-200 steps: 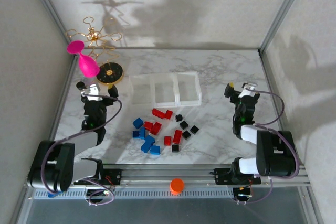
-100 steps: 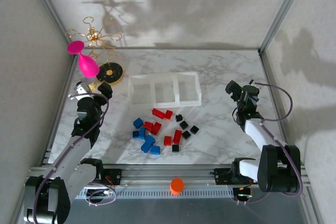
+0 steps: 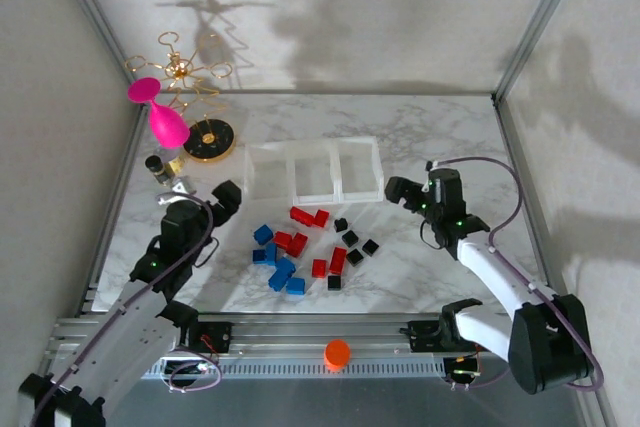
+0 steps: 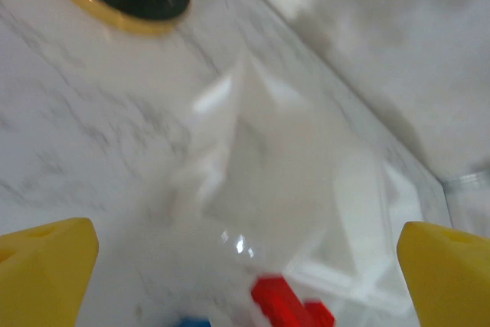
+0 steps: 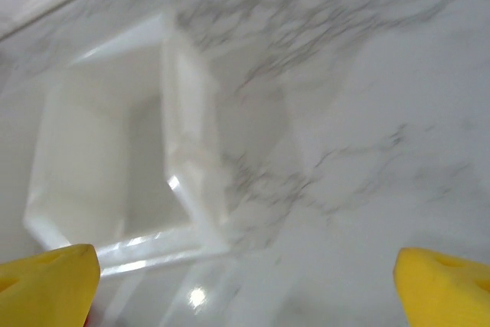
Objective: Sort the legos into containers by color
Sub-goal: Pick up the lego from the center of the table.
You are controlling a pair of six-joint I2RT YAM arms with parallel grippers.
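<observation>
Marble-patterned table (image 3: 430,127) with scattered red, blue and black legos (image 3: 297,244), joined clear containers (image 3: 337,169), black-and-gold stand base (image 3: 211,140).

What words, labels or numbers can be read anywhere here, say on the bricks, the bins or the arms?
None: no text can be read in any view. The bricks, bins and orange cap look plain from above. Both wrist views are too blurred to show any fine print.
</observation>
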